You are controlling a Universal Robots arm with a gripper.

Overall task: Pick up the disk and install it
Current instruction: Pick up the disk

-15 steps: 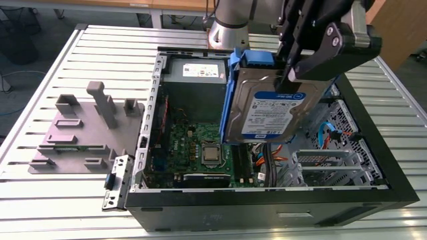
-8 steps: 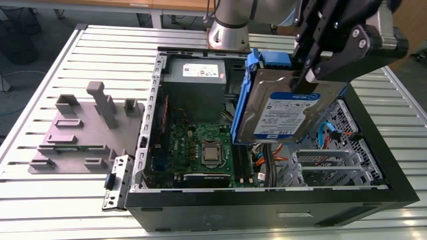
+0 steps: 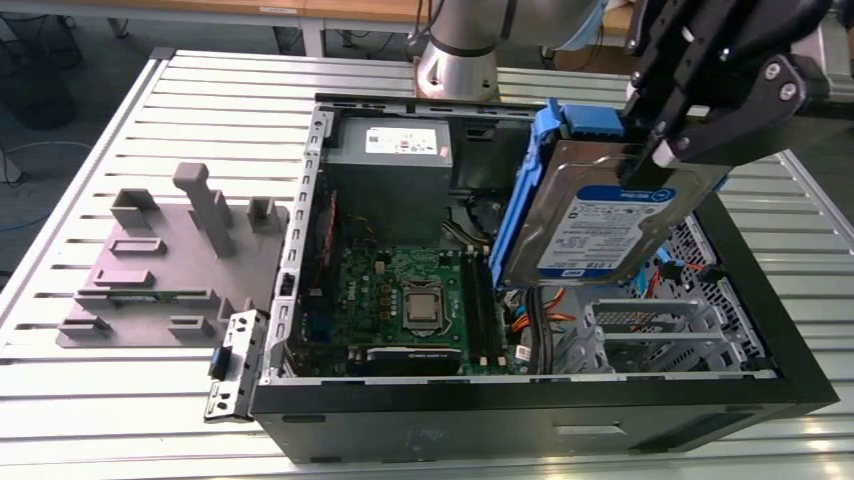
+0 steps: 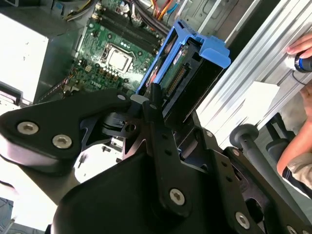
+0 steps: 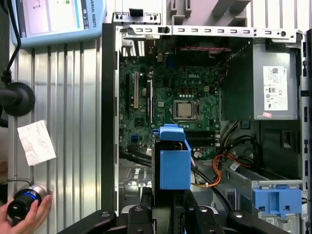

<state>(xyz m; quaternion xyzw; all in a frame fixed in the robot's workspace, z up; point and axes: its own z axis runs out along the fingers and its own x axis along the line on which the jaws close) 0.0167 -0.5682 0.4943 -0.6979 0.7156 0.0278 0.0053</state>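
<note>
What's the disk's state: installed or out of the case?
Out. The gripper holds the disk on edge, tilted, over the open computer case; it is not seated in a bay.

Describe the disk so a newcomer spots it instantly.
Find the open black computer case on the slatted table. Above it, the pincer holds the disk tilted on edge. Unlike the grey power supply inside, it is silver with blue side rails and a white-and-blue label.

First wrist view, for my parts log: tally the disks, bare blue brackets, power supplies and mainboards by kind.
disk: 1
bare blue bracket: 1
power supply: 1
mainboard: 1
Total: 4
</note>
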